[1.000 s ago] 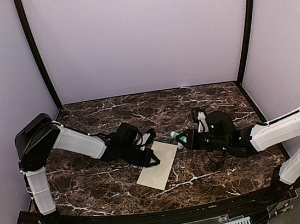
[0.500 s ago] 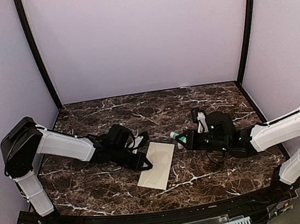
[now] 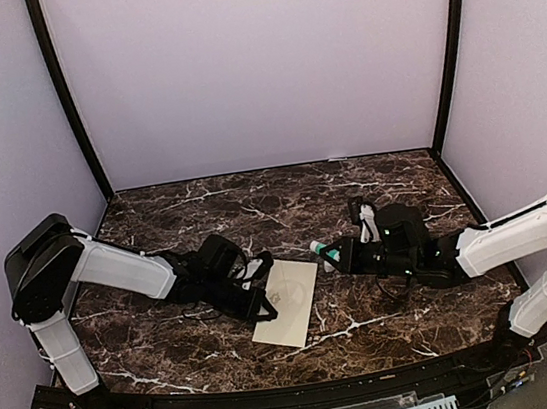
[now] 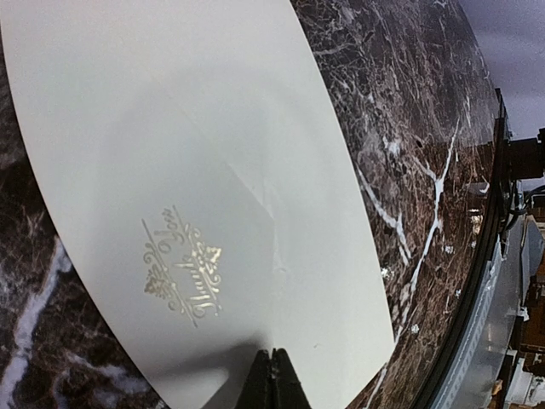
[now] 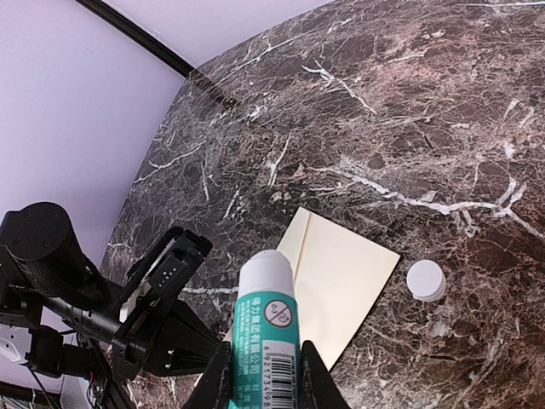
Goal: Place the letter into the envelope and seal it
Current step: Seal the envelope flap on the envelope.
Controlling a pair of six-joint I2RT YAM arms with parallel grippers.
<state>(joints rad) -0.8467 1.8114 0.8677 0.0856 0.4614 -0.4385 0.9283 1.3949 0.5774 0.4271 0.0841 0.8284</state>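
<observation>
Overhead view looking down and forward, wrist views close, sharing envelope (image 4: 213, 153)

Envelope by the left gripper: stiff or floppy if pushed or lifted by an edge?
Probably floppy: the envelope is thin paper lying flat, a faint crease across its face, so a lifted edge would likely sag. Likely light and apt to slide on the glossy marble table; the left gripper, jaws closed at its edge, might skate it along.

Left arm (image 3: 126, 269) stretches low, left gripper (image 4: 272, 368) pinched tight. Right gripper (image 5: 265, 383) clamps a glue stick (image 5: 266, 315), arm reaching inward.
</observation>
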